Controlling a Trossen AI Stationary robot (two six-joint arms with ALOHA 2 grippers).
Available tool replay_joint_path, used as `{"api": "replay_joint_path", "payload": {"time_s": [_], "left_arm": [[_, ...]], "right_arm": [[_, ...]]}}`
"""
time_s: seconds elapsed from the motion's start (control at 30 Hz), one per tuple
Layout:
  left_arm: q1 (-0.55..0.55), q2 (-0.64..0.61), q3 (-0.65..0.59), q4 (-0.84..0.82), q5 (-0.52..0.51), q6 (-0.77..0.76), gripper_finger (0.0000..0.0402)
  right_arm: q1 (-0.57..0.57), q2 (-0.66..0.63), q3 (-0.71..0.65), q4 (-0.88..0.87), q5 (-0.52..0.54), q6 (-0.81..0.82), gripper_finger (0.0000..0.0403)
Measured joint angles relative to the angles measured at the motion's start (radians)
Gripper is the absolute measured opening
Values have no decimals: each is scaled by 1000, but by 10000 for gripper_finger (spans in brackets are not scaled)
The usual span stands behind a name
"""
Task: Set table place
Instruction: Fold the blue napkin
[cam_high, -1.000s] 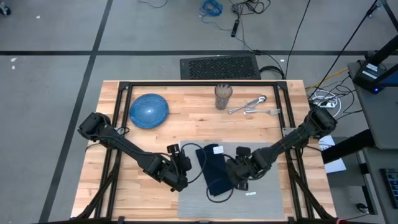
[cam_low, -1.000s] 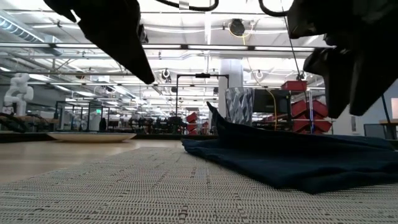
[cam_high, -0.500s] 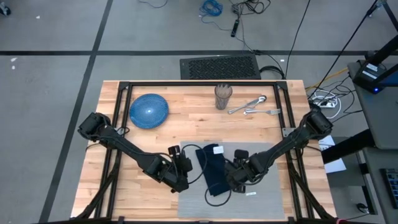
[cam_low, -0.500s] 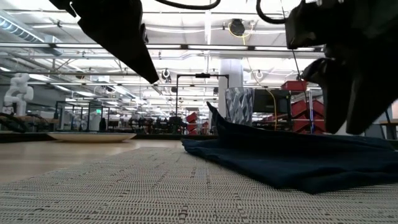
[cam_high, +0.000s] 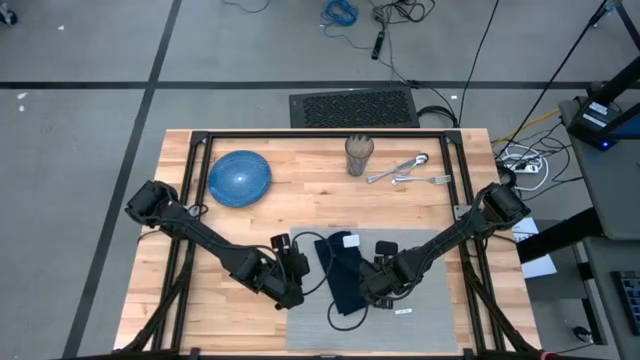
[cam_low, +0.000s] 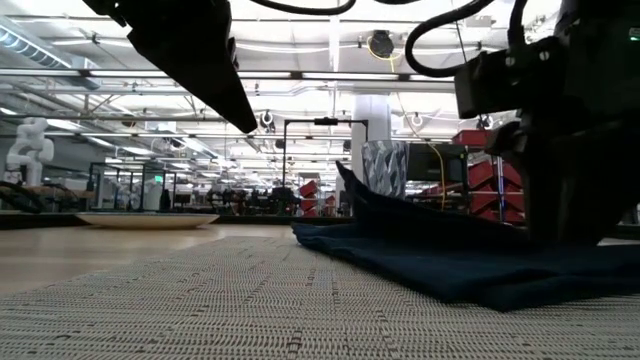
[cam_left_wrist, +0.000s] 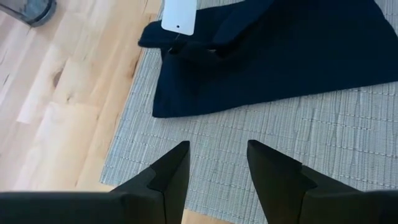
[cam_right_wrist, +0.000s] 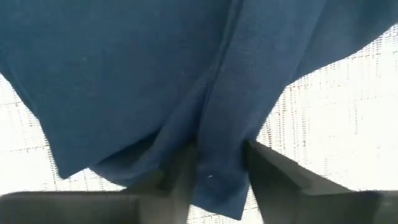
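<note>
The navy napkin lies rumpled on the left part of the grey placemat, with a white tag at its far end. My right gripper is down on the napkin's right side and closing around a ridge of it. My left gripper hangs open and empty above the placemat's left edge, just left of the napkin. The blue plate rests on the wood at the far left. My right gripper has a raised fold of the napkin between its two fingers, not yet pinched, on the napkin's right side. The fingers come from above, pointing down. The rest of the napkin lies on the placemat, slack, with one corner standing up.
A brown cup and several metal utensils lie at the table's far side. A black frame runs round the tabletop. Bare wood shows between the plate and the placemat.
My right gripper has gone down onto the napkin. The napkin's raised far corner has stayed where it was.
</note>
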Motion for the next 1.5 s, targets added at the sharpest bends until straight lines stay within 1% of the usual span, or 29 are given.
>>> {"api": "replay_joint_path", "payload": {"time_s": [0.2, 0.27, 0.47, 0.8, 1.13, 1.27, 1.4, 1.5], "left_arm": [[0, 0, 0, 4, 0, 0, 147], [0, 0, 0, 13, 0, 0, 147], [-1, 0, 0, 17, 0, 0, 147], [-1, 0, 1, 17, 0, 0, 147], [-1, 0, 1, 18, 0, -1, 147], [-1, 0, 1, 18, 0, -1, 147], [-1, 0, 1, 20, 1, -1, 147], [-1, 0, 1, 21, 1, -2, 147]], "right_arm": [[0, 1, 0, -5, 0, -24, 23], [0, 1, 0, -5, 0, -33, 8], [0, -10, 0, -15, -5, -33, 3], [0, -95, 26, -3, -9, -34, 1], [-3, -102, 86, 24, -91, -54, 0], [-10, -102, 89, 24, -154, -32, 0], [-18, -102, 89, 29, -188, -17, 1], [-23, -102, 89, 60, -238, -13, 3]]}}
